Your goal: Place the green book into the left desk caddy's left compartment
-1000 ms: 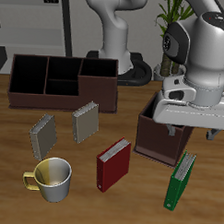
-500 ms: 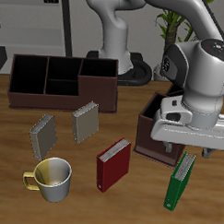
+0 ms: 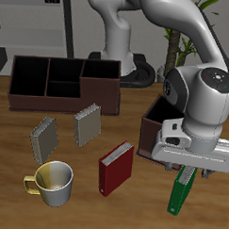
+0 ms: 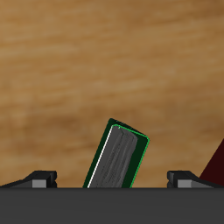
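the thin bright-green hardcover book (image 3: 182,190) with grey page edges is seen standing on the wooden counter (image 3: 140,212) at the lower right of the exterior frame, directly beneath the end effector (image 3: 186,172). in the wrist view the book (image 4: 118,157) lies between the spread fingers (image 4: 41,178), ungripped.

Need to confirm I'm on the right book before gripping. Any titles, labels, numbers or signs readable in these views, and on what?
None readable in either view.
green book: plain green cover, grey page edges, no title showing.
red book: blank cover.
two grey books: no lettering.
mug: no print.
dark caddies: no labels.
gripper: no markings.
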